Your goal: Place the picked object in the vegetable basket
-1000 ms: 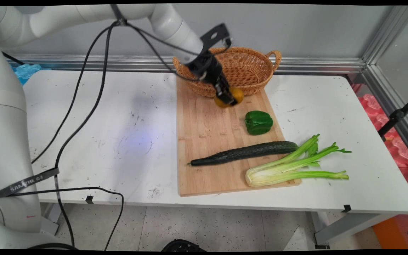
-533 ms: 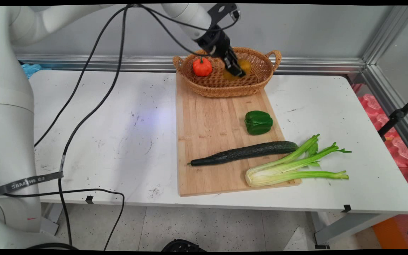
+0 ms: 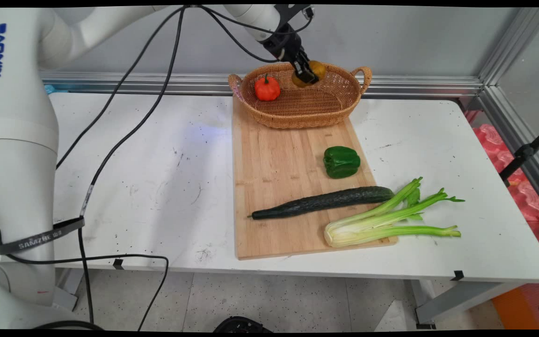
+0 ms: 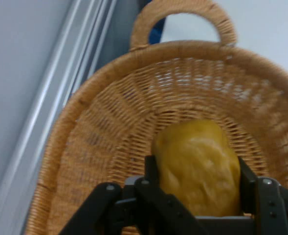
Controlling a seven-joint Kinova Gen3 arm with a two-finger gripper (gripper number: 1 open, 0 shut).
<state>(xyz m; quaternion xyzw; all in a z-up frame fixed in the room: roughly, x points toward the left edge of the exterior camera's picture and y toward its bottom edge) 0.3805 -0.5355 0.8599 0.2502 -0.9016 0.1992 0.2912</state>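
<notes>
Gripper (image 3: 308, 74) clamped on yellow pepper (image 4: 197, 164), held above wicker basket (image 3: 332, 105) (far edge of cutting board (image 3: 274, 187)); orange pumpkin (image 3: 267, 88) inside basket.

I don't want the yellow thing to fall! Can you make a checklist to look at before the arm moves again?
1. Grip: gripper shut on the yellow vegetable, a finger on each side: ok.
2. Over the basket, not the cutting board: ok.
3. Clear of the orange pumpkin in the basket's left part: ok.
4. Bare wicker below the vegetable in the hand view: ok.
5. Height above the basket floor: cannot tell.
</notes>
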